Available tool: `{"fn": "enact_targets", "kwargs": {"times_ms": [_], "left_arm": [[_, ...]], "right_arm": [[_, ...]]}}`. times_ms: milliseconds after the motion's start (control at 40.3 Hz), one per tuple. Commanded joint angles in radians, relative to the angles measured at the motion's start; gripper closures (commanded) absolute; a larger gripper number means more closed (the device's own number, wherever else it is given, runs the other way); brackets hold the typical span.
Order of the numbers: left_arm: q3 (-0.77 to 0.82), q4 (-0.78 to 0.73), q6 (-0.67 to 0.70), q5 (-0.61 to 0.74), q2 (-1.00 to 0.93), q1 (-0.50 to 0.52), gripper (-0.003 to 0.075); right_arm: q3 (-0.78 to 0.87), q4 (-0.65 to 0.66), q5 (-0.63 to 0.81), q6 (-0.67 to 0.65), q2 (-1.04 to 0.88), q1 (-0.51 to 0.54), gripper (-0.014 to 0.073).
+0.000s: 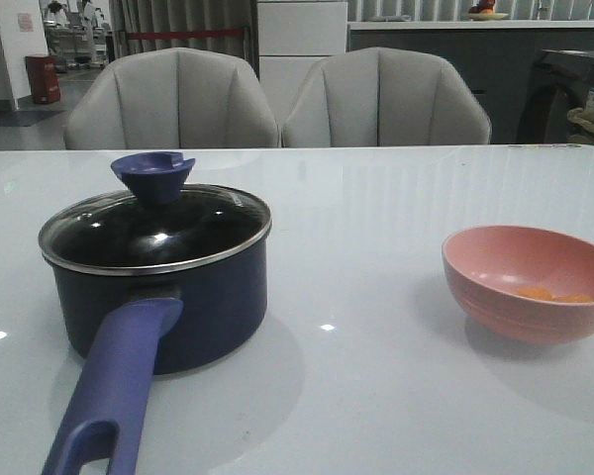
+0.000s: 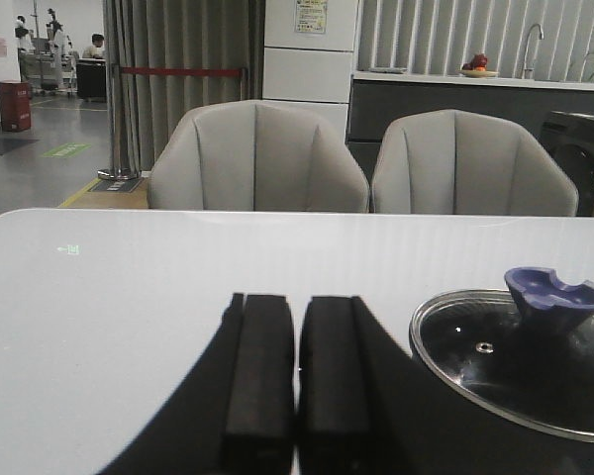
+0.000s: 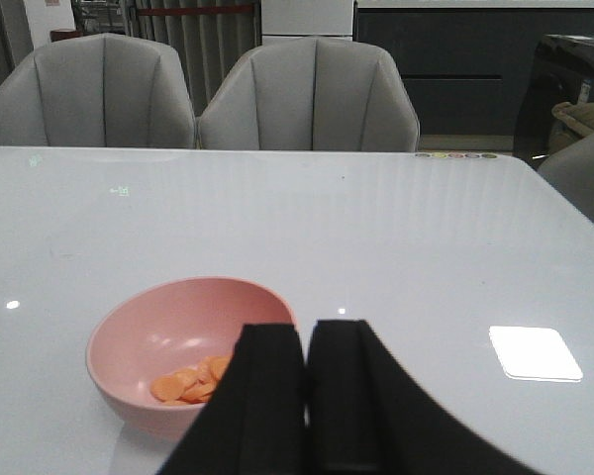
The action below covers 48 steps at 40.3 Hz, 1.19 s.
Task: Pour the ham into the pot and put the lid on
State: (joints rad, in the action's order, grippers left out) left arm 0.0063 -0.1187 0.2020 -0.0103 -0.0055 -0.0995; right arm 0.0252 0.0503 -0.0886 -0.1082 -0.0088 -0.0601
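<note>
Two grey padded chairs [image 1: 277,99] stand behind the glossy white table [image 1: 376,208]. Grey curtains [image 2: 183,69] hang upper left, with a dark counter [image 2: 475,99] upper right.

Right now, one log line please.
lid on pot | ham in pink bowl | both grippers shut, empty

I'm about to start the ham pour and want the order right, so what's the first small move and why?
Probably the left gripper should open and reach for the lid's knob. The lid sits on the pot, so nothing can go in yet, while the ham lies in the pink bowl. Both grippers look shut and hold nothing.
</note>
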Motion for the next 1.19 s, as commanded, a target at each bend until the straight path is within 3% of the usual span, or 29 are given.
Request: {"fn": "enact_targets", "kwargs": {"times_ms": [0,819,1167], "left_arm": [[0.032,0.000,0.002,0.074,-0.023,-0.007,0.0608],[0.032,0.000,0.002,0.074,-0.023,-0.007,0.0608],[0.002,0.010,0.000,0.214,-0.014,-0.007,0.0608]], "right_arm": [[0.010,0.011,0.075,0.000,-0.019,0.001,0.0440],[0.010,0.011,0.075,0.000,-0.019,0.001,0.0440],[0.010,0.011,0.075,0.000,-0.019,0.001,0.0440]]}}
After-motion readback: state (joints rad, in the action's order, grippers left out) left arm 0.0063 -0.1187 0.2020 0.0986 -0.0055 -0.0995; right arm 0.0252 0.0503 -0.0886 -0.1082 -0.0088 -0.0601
